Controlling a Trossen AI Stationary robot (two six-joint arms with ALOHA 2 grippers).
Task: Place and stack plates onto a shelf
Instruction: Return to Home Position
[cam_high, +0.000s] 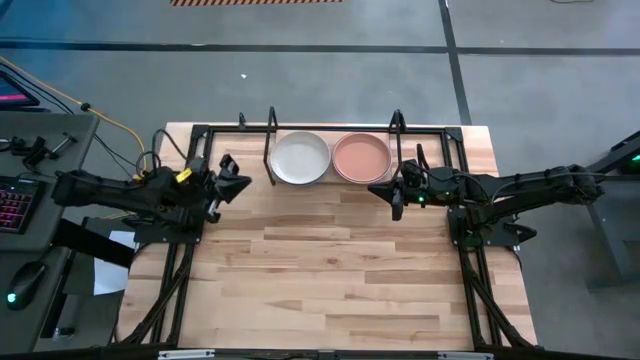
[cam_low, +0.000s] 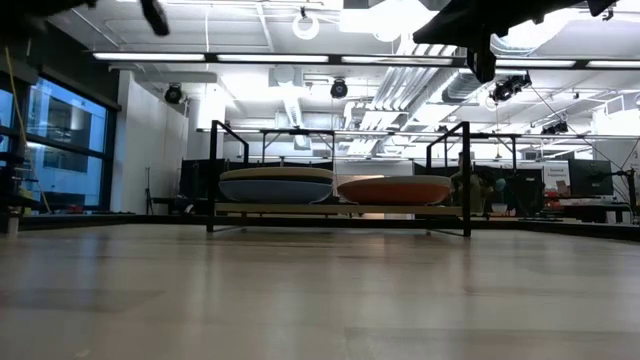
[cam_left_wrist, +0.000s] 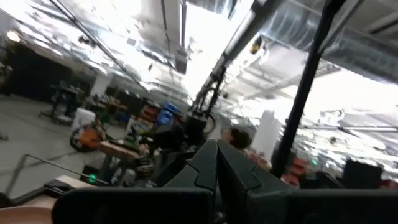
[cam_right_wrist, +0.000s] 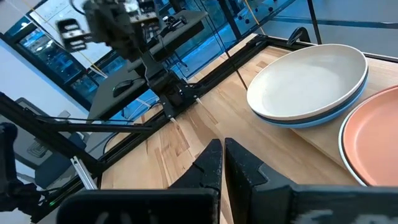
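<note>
My right gripper (cam_high: 396, 198) hangs above the table (cam_high: 330, 270), just in front of the shelf's right end, fingers pressed together on nothing. The left gripper (cam_high: 238, 183), likewise closed and empty, sits off the shelf's left end. The shelf (cam_low: 330, 209) lies along the table's far edge, long axis running side to side. Two stacks rest flat on it, side by side: a cream plate (cam_high: 300, 158) over a blue plate (cam_right_wrist: 341, 112) (only its rim shows) on the left, and a terracotta pink plate (cam_high: 361, 157) topping the right.

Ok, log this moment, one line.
shelf: cream plate, pink plate topmost | left jaws: shut, aside | right jaws: shut, near pink plate
</note>
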